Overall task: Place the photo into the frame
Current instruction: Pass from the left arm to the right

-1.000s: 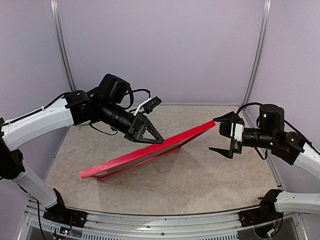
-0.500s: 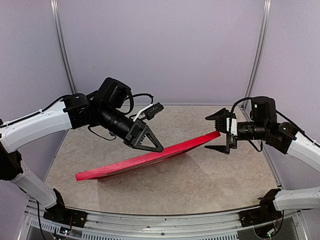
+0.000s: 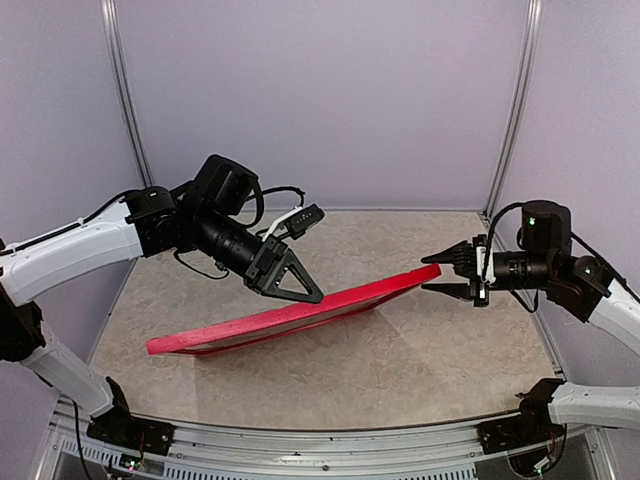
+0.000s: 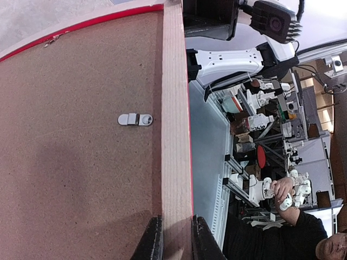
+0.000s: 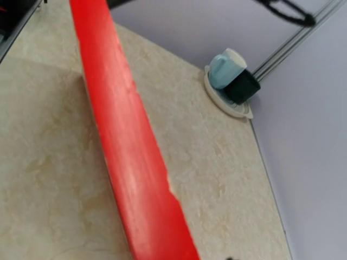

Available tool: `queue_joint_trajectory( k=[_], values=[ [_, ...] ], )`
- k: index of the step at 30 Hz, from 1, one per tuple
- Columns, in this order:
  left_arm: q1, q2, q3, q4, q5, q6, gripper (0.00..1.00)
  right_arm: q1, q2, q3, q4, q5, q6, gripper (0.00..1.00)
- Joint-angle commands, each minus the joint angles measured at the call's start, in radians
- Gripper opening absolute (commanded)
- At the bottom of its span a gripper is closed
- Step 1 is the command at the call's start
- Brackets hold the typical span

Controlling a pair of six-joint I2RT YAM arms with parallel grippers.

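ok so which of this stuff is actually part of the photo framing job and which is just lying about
In the job: frame, tilted; its brown backing board; left gripper pinching the frame's edge; right gripper at its raised corner. The photo is not visible.
Lying about: pale blue and black object on a white disc at the table's corner.

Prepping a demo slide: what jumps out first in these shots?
The big red frame, held tilted across the middle of the table, low end at left. The left gripper clamps its upper edge, brown backing board facing that wrist camera. The right gripper sits at the frame's raised right corner, jaws either side of it.
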Motion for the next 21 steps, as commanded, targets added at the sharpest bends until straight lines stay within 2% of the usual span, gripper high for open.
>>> queue_joint_trajectory(
  k=[1, 8, 13, 17, 19, 21],
  values=[
    [0.015, -0.034, -0.004, 0.048, 0.060, 0.019, 0.00, -0.006, -0.026, -0.030, 0.020, -0.033, 0.016, 0.38],
    [0.017, -0.023, 0.006, 0.052, 0.070, 0.024, 0.00, -0.007, 0.042, 0.002, -0.017, -0.061, 0.020, 0.26],
    [0.024, -0.021, 0.005, 0.057, 0.080, 0.025, 0.00, -0.007, 0.057, 0.009, -0.029, -0.061, 0.021, 0.27],
    [0.029, -0.020, 0.008, 0.059, 0.087, 0.024, 0.00, -0.006, 0.073, 0.015, -0.028, -0.072, 0.021, 0.13],
    [0.034, -0.018, 0.010, 0.058, 0.087, 0.024, 0.06, -0.005, 0.081, 0.020, -0.030, -0.080, 0.024, 0.06],
    [0.040, -0.020, 0.013, 0.060, 0.088, 0.023, 0.21, -0.005, 0.086, 0.029, -0.036, -0.092, 0.026, 0.02]
  ],
)
